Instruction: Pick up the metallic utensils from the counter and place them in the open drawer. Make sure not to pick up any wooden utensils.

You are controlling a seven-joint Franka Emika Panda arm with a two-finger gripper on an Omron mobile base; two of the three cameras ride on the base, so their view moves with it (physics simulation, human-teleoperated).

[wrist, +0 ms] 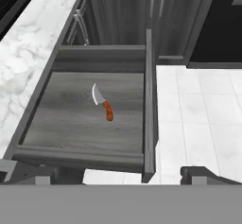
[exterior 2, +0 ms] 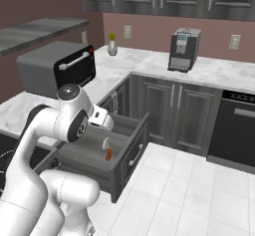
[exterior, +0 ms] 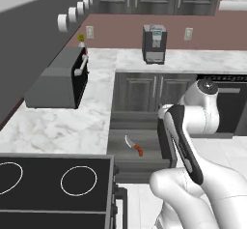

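Note:
A knife (wrist: 103, 102) with a silver blade and an orange-brown handle lies flat on the floor of the open drawer (wrist: 149, 100), blade toward the cabinet. From the base views the knife (exterior: 134, 146) (exterior 2: 106, 149) rests near the middle of the dark grey drawer (exterior: 140, 164) (exterior 2: 132, 155). My gripper (wrist: 118, 175) hovers above the drawer's front edge. It is open, its fingertips (wrist: 29, 173) wide apart, and it holds nothing. The white marble counter (exterior: 62, 126) (wrist: 28, 53) runs along the drawer's left side. The wooden utensils are out of view.
A grey toaster oven (exterior: 58, 83) and a coffee machine (exterior: 154, 43) stand on the counter, with a small vase (exterior 2: 112, 46) in the corner. The black stovetop (exterior: 53, 179) lies at the near left. A dishwasher (exterior 2: 239, 125) and white tiled floor lie to the right.

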